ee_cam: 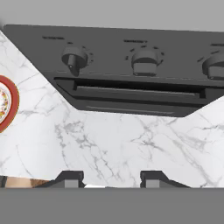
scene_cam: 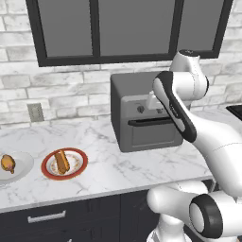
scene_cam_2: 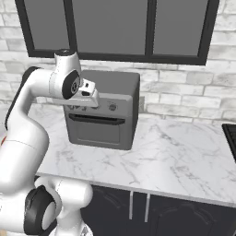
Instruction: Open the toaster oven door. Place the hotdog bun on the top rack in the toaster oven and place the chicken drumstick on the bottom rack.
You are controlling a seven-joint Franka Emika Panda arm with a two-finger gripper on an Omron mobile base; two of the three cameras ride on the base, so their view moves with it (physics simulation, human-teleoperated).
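Hand view: boxy dark toaster oven (ee_cam: pixel 131 57) ahead, three round knobs in row, long black bar handle across toaster oven door (ee_cam: pixel 131 98), door shut. Fingers (ee_cam: pixel 109 179) spread, nothing between them (two small dark tips over veined white marble tabletop (ee_cam: pixel 109 140)). Left base view: hotdog bun (scene_cam: pixel 61 161), elongated tan, lies on round red-rimmed plate (scene_cam: pixel 78 172); lumpy golden-brown chicken drumstick (scene_cam: pixel 7 163) on pale plate (scene_cam: pixel 23 165), both left of oven, well apart from it.

toaster oven (scene_cam: pixel 142 113) on counter (scene_cam: pixel 118 165), hotdog bun (scene_cam: pixel 61 162) left
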